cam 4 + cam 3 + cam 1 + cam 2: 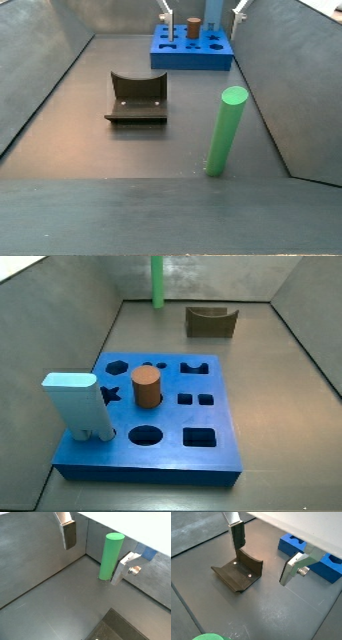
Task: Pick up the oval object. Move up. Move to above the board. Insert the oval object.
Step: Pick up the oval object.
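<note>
Bright green and upright, the oval object (109, 556) stands in a wrist view on the grey floor close by a wall, just beside 1 silver finger (127, 566) of the gripper (99, 551); the 2 fingers are spread apart with nothing gripped, and the peg is not yet squarely between them.

In a wrist view the dark U-shaped block (240, 573) lies under the fingers, the board (312, 558) beyond.

In a side view the peg (158, 281) sits at 12 o'clock from the board (154, 461) — well apart.

In a side view its long axis is vertical (223, 132), so I judge a sideways closing grasp fits.
</note>
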